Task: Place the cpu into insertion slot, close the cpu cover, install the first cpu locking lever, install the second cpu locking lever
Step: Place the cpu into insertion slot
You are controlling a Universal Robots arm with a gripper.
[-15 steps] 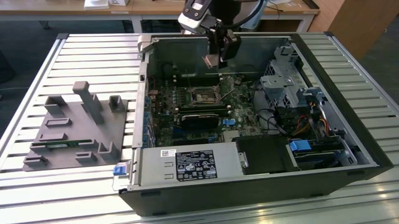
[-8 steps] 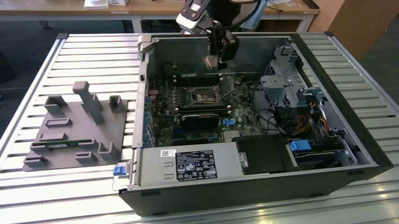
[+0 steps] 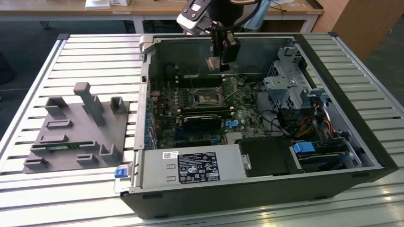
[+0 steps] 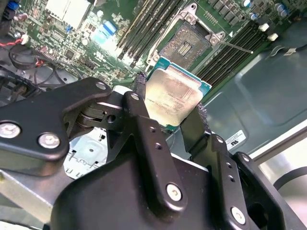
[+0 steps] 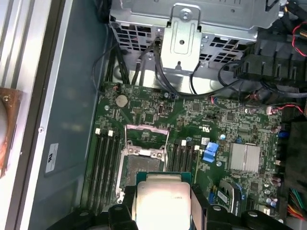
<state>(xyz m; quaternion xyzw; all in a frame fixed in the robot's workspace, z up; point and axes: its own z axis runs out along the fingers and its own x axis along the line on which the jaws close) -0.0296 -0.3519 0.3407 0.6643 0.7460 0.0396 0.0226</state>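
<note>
I see the black gripper (image 3: 222, 60) hanging over the open black computer case (image 3: 353, 156), which lies on its side on the slatted silver metal table (image 3: 94, 52). The jaws are closed on the cpu (image 4: 175, 96), a small flat square chip with a pale silvery-beige metal face and a teal-green border. In the second wrist view, 2 black fingers (image 4: 139, 93) press against 2 opposite edges of it.

The chip is in the air, clear of the green motherboard (image 5: 240, 124) beneath it. In the first wrist view its bright face (image 5: 163, 201) sits between the jaws, just beside the near edge of the insertion slot (image 5: 139, 167). That slot is a square socket with a dark centre and a silvery metal rim, and it holds no chip. In the exterior view the chip (image 3: 213, 64) hangs well above the socket (image 3: 207, 98).

The cpu cover (image 5: 144, 152), a thin silvery metal frame, seems to stand raised at the socket's far side, though I cannot be sure from this angle. Long narrow black memory slots (image 5: 103, 163) run along both sides of the socket.

At the exterior view's left, a grey moulded fixture tray (image 3: 75, 137) rests on the table beside the case.
</note>
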